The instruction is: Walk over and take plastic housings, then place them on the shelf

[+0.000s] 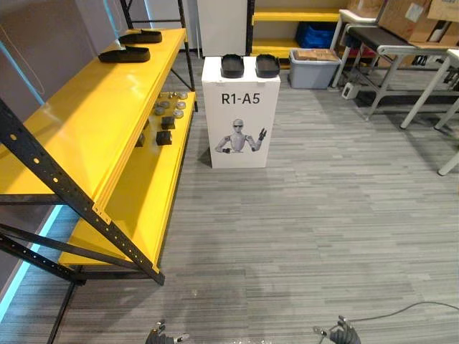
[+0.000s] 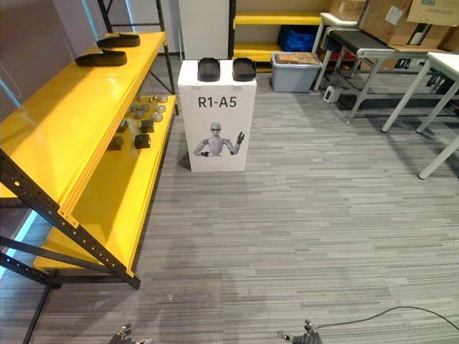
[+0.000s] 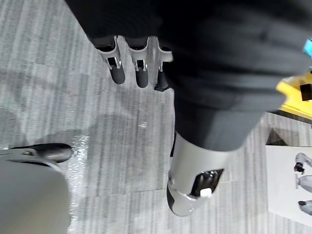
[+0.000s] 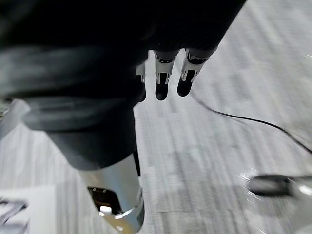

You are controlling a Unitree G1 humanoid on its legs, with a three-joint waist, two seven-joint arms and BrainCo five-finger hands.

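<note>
Two black plastic housings lie side by side on top of a white pedestal across the floor ahead. Two more black housings rest on the top level of the yellow shelf at the left. My left hand and right hand hang low at the near edge, far from the pedestal. In the wrist views the left hand and the right hand have relaxed, straight fingers over the grey floor and hold nothing.
The shelf's lower level carries several small dark and silver parts. A grey bin stands behind the pedestal. White tables with cardboard boxes line the right side. Grey floor stretches between me and the pedestal.
</note>
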